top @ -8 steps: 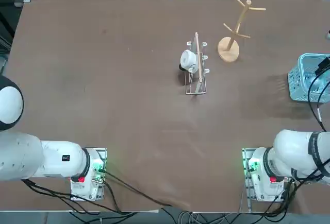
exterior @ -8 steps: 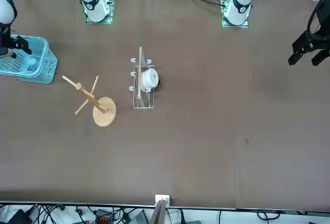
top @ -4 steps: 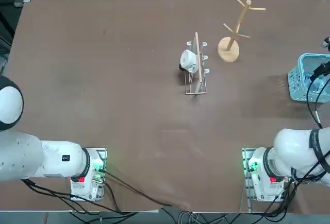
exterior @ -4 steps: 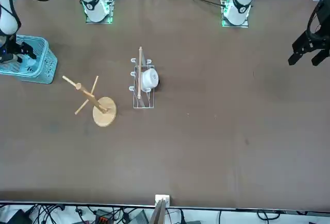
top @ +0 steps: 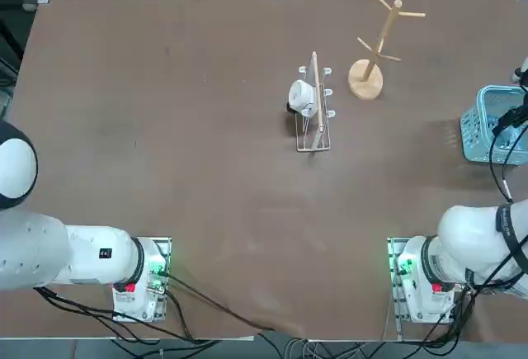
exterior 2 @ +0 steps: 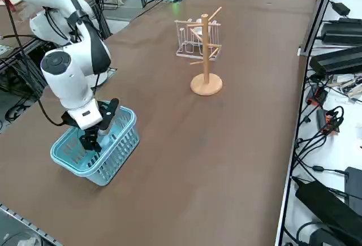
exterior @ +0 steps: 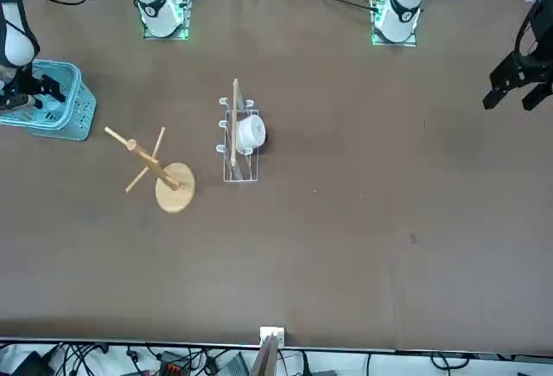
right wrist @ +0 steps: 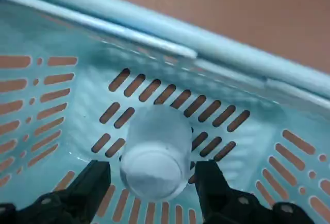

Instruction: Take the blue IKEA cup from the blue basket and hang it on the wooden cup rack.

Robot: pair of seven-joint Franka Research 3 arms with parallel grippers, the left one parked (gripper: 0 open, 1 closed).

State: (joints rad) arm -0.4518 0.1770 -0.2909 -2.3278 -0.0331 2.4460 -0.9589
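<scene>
The blue basket [exterior 2: 96, 155] sits at the table's right edge, at about 3 o'clock in the top view, well apart from the wooden cup rack [top: 375, 45]. Inside the basket lies the blue IKEA cup [right wrist: 154, 154] on its side, its long axis pointing toward the wrist camera. The right gripper [right wrist: 153, 183] is down in the basket with fingers spread wide, one on each side of the cup, not touching it.

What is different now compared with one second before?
The right gripper has gone down into the basket, and its open fingers now stand on either side of the cup without gripping it. The basket, the wooden rack, the wire rack and the white mug have not moved.
</scene>
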